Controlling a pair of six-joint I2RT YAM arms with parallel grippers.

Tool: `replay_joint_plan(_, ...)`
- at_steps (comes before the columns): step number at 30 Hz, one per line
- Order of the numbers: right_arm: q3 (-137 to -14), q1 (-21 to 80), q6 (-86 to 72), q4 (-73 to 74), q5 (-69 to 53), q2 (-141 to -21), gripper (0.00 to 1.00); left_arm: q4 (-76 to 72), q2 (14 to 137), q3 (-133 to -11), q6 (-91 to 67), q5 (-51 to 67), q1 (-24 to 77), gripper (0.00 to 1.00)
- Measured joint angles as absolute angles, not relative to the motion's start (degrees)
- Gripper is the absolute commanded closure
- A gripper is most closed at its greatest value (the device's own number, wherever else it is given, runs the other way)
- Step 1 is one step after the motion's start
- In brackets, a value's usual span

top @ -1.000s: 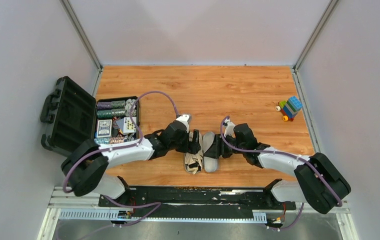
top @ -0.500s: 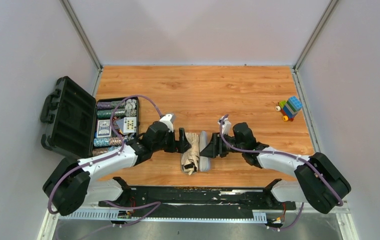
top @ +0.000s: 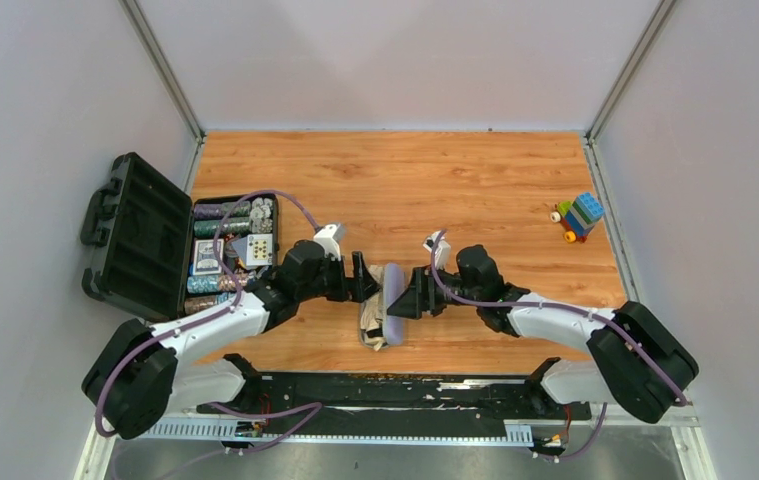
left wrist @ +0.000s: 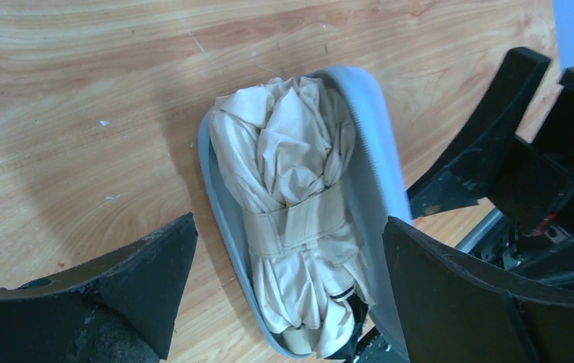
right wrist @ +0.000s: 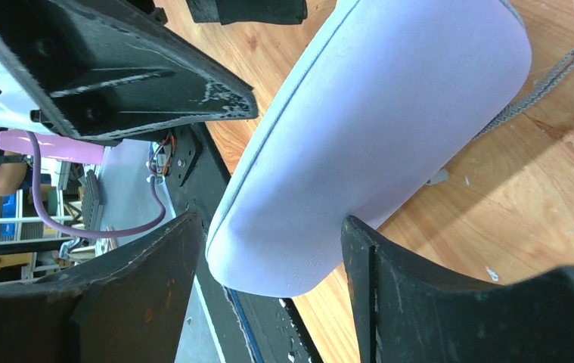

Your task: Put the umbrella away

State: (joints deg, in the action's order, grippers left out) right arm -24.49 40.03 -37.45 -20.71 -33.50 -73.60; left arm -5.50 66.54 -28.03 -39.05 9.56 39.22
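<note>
Near the 6 o'clock edge of the wood-grain bench (top: 475,180), a compact beige-tan fabric umbrella (left wrist: 291,227), bunched and strapped round its middle, lies inside a half-closed lilac-grey oval hard case (left wrist: 378,151). The left tool (left wrist: 287,234), at its 9 o'clock, is spread wide astride it. The right tool (right wrist: 272,223), at 3 o'clock, straddles the case's lid; whether it pinches, I cannot tell.

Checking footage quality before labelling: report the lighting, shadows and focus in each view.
Top external: even, soft light, no glare, the table sharp, the walls splayed by the wide lens. Left wrist: the umbrella crisp inside the case, with a soft shadow on the wood to its left. Right wrist: the case's lilac shell fills much of the frame, evenly lit but slightly soft.
</note>
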Motion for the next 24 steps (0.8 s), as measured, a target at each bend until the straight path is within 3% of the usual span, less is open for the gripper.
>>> replay_joint_plan(13, -26.63, 42.65, -37.85, -24.01, -33.28, -79.35, 0.40, -6.35, 69.91, -28.05, -38.17, 14.11, 38.96, 0.03)
replay_joint_plan(16, -26.85, 42.94, -38.00, -24.99, -33.28, -80.55, 0.37, -7.16, 72.55, -27.97, -37.93, 13.91, 38.96, 0.16)
replay_joint_plan(21, -26.85, 42.96, -37.89, -23.77, -31.59, -80.20, 0.16, -11.40, 76.16, -27.77, -37.85, 14.96, 39.03, 0.48)
replay_joint_plan(24, -26.48, 42.96, -37.85, -21.21, -27.46, -76.95, 0.11, -15.64, 77.17, -26.61, -38.48, 15.64, 38.96, 0.60)
